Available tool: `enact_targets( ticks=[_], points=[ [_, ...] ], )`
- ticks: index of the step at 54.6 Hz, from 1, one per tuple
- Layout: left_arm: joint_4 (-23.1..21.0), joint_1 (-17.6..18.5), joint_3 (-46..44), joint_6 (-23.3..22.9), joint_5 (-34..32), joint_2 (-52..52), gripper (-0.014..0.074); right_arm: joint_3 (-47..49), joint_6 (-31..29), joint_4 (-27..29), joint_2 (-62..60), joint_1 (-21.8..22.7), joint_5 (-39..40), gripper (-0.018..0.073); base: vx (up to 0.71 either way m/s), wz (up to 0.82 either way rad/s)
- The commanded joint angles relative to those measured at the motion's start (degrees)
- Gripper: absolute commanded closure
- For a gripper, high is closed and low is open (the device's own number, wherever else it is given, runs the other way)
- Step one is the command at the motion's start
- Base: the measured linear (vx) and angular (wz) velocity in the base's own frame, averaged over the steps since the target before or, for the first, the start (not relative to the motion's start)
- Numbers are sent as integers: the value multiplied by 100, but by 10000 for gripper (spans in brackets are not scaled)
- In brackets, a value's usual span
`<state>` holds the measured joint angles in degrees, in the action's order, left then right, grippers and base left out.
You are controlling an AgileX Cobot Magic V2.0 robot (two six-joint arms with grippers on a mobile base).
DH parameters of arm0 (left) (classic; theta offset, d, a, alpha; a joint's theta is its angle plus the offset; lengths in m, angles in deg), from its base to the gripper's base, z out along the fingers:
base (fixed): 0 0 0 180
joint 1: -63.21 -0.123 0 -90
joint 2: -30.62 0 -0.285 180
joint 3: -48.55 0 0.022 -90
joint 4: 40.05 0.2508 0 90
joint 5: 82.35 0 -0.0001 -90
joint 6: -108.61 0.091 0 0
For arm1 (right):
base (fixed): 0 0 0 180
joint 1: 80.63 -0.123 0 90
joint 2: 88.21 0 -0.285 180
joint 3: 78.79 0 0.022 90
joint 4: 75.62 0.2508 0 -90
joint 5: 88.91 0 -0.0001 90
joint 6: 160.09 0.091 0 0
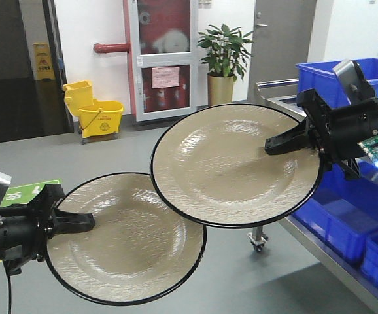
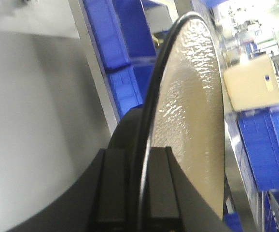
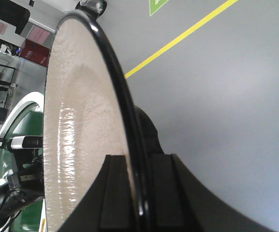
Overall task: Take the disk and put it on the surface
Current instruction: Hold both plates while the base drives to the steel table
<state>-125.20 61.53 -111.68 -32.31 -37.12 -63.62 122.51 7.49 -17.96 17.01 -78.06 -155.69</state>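
Inside left tool (image 1: 89, 222), disk (image 1: 130, 252) rim

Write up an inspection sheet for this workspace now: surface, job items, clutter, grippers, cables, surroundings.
Surface: nothing seen; no tabletop in view.
Job's things: left disk and right disk, beige, black-rimmed, both held in the air.
Clutter: nothing seen.
Grippers: left gripper shut on left disk's rim; right gripper shut on right disk's rim.
Cables: black cable hanging below left gripper; exposed circuit board behind right gripper.
Surroundings: blue bins, yellow mop bucket, potted plant.
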Motion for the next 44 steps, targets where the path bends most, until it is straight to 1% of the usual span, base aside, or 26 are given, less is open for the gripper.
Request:
enact_targets(
  ticks=[1, 13, 23, 34, 44],
  points=[
    [-655, 14, -189, -86, 250, 257, 598, 216, 55, 687, -313, 24, 260, 567, 42, 14],
    [-655, 14, -189, -86, 250, 257, 598, 216, 55, 687, -313, 24, 260, 567, 42, 6],
    [-655, 14, -189, -86, 250, 257, 598, 216, 55, 687, -313, 24, 260, 567, 43, -17],
    [-655, 14, -189, -86, 250, 257, 598, 216, 55, 687, -313, 24, 265, 567, 44, -42],
    [-655, 14, -189, -86, 248, 257, 598, 216, 55, 687, -313, 24, 265, 567, 44, -66]
  ],
)
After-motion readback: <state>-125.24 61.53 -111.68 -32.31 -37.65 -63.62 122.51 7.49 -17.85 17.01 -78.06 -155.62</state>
